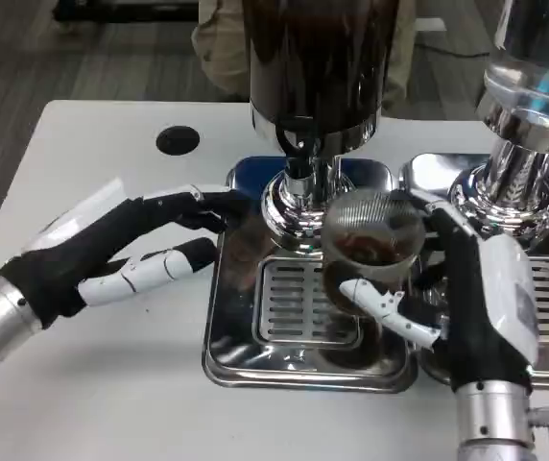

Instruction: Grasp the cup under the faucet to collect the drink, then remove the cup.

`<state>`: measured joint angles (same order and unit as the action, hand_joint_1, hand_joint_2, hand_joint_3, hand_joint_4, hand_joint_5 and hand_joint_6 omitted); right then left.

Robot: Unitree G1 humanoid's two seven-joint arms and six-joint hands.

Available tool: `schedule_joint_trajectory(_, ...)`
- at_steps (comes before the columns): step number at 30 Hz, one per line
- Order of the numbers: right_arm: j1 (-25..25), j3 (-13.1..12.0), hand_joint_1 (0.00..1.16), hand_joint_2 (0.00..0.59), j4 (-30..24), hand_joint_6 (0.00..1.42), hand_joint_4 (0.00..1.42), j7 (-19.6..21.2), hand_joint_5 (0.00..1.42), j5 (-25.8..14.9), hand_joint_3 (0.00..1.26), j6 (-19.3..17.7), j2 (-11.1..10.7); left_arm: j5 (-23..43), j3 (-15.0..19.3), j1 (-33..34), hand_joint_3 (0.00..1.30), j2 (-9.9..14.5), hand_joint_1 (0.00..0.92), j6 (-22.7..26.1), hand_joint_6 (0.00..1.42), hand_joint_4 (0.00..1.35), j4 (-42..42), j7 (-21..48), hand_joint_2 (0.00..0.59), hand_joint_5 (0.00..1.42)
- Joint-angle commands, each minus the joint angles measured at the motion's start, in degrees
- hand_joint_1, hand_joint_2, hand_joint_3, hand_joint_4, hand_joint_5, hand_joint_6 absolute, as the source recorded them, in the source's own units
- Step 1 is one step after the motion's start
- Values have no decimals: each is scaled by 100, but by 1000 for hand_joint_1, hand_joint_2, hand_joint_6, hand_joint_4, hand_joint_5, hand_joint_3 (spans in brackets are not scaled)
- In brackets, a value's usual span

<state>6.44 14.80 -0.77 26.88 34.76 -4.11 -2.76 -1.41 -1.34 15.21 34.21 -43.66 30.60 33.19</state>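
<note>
While gripped, clear cup (370, 245) brown-tinted

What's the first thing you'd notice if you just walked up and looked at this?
Probably the clear cup with brown drink in it, held by the right hand above the shiny drip tray, just right of the faucet. Next, the big dark dispenser standing tall at the top middle. The left hand reaches in from the left, fingers spread at the tray's edge, holding nothing.
</note>
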Motion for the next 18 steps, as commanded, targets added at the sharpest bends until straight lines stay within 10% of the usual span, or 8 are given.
schedule_joint_trajectory(1,149,-79,696,225,-474,827,561,-27,717,59,523,-49,-45,-127,-101,51,248,-4,0,-236,260,250,63,20,150,293)
schedule_joint_trajectory(18,849,-33,693,226,-1434,843,569,-584,733,162,534,26,-143,-79,-197,-178,172,115,0,-829,215,98,-4,76,153,122)
